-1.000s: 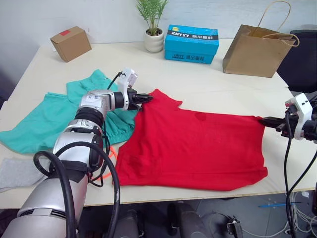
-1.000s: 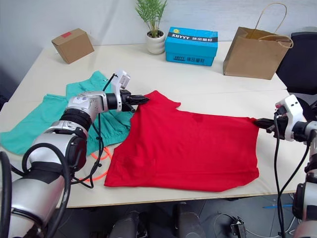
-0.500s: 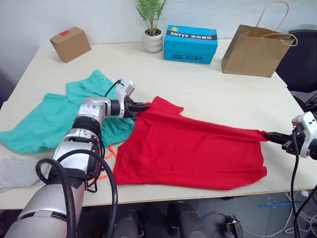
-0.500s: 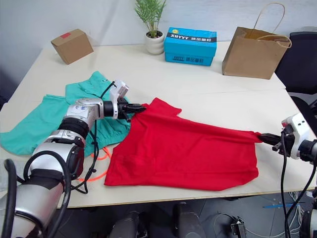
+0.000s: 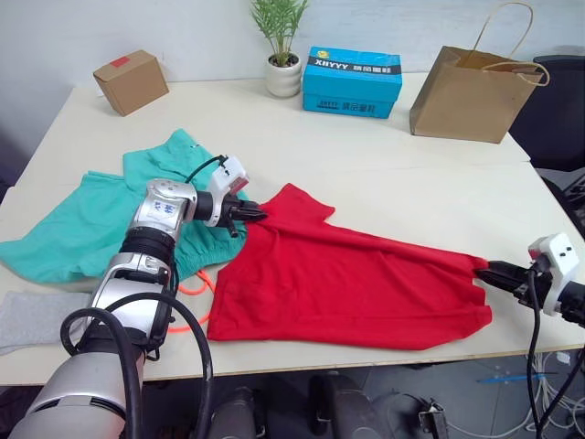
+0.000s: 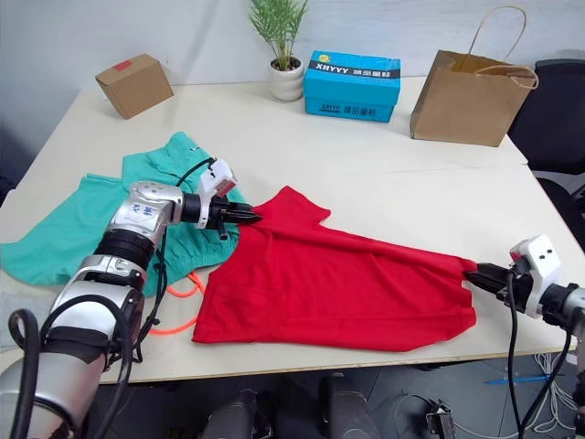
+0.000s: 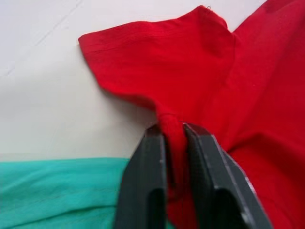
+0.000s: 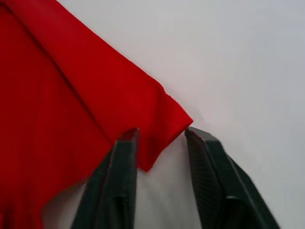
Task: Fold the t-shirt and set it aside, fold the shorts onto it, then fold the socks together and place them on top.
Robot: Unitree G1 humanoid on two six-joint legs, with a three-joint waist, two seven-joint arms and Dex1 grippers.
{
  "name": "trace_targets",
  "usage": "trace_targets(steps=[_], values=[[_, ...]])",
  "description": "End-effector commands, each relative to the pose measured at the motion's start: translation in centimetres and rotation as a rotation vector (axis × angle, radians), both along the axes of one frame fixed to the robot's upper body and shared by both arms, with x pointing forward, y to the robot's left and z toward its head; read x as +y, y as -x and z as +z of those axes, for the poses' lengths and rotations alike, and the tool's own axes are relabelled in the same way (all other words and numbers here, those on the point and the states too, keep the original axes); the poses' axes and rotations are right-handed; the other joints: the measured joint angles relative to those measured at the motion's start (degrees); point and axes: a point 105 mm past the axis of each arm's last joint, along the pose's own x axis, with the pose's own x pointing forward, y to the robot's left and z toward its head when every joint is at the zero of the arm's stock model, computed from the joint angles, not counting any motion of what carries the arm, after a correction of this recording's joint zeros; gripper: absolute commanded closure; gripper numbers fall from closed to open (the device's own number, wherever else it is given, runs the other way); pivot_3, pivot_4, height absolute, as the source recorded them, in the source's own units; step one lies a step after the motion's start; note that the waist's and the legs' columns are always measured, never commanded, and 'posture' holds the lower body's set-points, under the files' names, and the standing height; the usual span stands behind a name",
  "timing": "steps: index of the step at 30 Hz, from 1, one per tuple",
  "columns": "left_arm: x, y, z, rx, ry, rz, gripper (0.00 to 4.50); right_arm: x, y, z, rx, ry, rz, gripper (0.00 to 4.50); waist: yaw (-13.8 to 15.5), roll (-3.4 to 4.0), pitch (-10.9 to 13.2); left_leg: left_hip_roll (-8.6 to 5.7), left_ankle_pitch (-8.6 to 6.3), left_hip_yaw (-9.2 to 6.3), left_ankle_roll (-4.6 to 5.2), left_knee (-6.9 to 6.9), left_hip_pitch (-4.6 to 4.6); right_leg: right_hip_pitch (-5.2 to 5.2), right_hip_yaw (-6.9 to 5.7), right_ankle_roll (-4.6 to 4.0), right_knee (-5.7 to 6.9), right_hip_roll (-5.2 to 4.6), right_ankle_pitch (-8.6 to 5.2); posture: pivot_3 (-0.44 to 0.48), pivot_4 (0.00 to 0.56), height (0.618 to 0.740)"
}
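1. Red t-shirt (image 5: 356, 283), one; teal shorts (image 5: 101, 215), one, both on bench (image 5: 384, 165).
2. Left gripper (image 7: 172, 131) fingers slightly parted around shirt's shoulder; right gripper (image 8: 159, 136) fingers parted, straddling its corner.
3. Both grippers lower, nearer front edge than before.

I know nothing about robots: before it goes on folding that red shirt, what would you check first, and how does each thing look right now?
1. Left gripper has the bright red cloth t-shirt: not ok, its fingers are opening around a pinch of cloth beside the sleeve.
2. Right gripper has the opposite corner: not ok, the fingers stand apart around the hem corner, with gaps showing.
3. Shirt lies flat: not ok, it is drawn into a slanted, creased shape.
4. Teal-green cloth shorts are apart from the shirt: not ok, their edge touches it by the left gripper.
5. Neon orange drawstring is free of the shirt: cannot tell, it runs along the shirt's edge.
6. Light grey sock is out of the way: ok.
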Motion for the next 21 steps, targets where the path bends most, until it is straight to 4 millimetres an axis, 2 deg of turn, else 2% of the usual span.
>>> trace_targets(steps=[1, 3, 6, 9, 11, 14, 16, 21], values=[[0.4, 0.8, 1.6, 0.029, 0.023, -0.042, 2.40, -0.3, 0.8, 2.8, -0.120, 0.043, 0.007, 1.66, 0.0, 0.00, 0.0, -0.01, 0.00, 0.00, 0.00, 0.00, 0.00, 0.00, 0.01, 0.00, 0.00, -0.01, 0.00, 0.000, 0.150, 0.740], [1.1, 0.7, 3.7, 0.040, 0.065, -0.029, 1.80, -0.5, 2.1, 4.8, -0.210, 0.081, 0.002, 0.99, 0.2, 0.00, 0.0, -0.01, 0.00, 0.00, 0.00, 0.01, 0.00, 0.00, 0.00, 0.00, 0.00, 0.01, 0.00, 0.000, 0.150, 0.740], [1.1, 0.0, 6.0, 0.044, 0.128, 0.015, 0.91, 0.2, 2.8, 7.3, -0.335, 0.101, -0.009, 0.02, 0.5, -0.04, 0.0, -0.01, 0.00, -0.05, 0.00, 0.02, -0.02, 0.00, 0.01, 0.01, 0.02, 0.03, -0.04, 0.000, 0.150, 0.740], [0.8, -1.0, 6.4, 0.067, 0.128, 0.089, 0.06, 1.8, 2.9, 8.6, -0.410, 0.109, 0.013, 0.00, 0.7, -0.05, 0.0, -0.05, -0.02, -0.09, 0.04, 0.09, 0.07, 0.17, 0.01, 0.01, -0.01, -0.01, -0.04, 0.000, 0.150, 0.740], [0.0, -1.5, 6.3, 0.072, 0.153, 0.114, 0.03, 2.8, 2.9, 8.8, -0.427, 0.123, 0.041, 0.00, 1.0, -0.05, 0.0, -0.04, -0.07, -0.15, 0.05, 0.05, 0.37, 0.51, -0.02, 0.05, -0.09, 0.00, -0.07, 0.000, 0.150, 0.740], [-2.6, -2.3, 6.1, 0.081, 0.207, 0.133, 0.03, 4.9, 2.7, 8.7, -0.449, 0.141, 0.097, 0.00, 1.3, -0.05, 0.0, -0.05, -0.08, -0.16, 0.06, 0.04, 0.35, 0.50, -0.01, 0.06, -0.08, -0.02, -0.08, 0.000, 0.150, 0.740], [-4.1, -2.9, 5.2, 0.076, 0.196, 0.167, 0.03, 6.2, 2.5, 8.8, -0.470, 0.137, 0.123, 0.00, 1.4, -0.07, 0.0, -0.05, -0.08, -0.17, 0.07, 0.07, 0.28, 0.47, -0.02, 0.07, -0.08, -0.02, -0.08, 0.000, 0.150, 0.740], [-6.0, -3.4, 3.0, 0.067, 0.137, 0.217, 0.03, 7.8, 2.3, 8.6, -0.483, 0.121, 0.141, 0.00, 1.4, -0.07, 0.0, -0.07, -0.08, -0.18, 0.08, 0.07, 0.24, 0.43, -0.03, 0.07, -0.08, -0.03, -0.08, 0.000, 0.150, 0.740]])
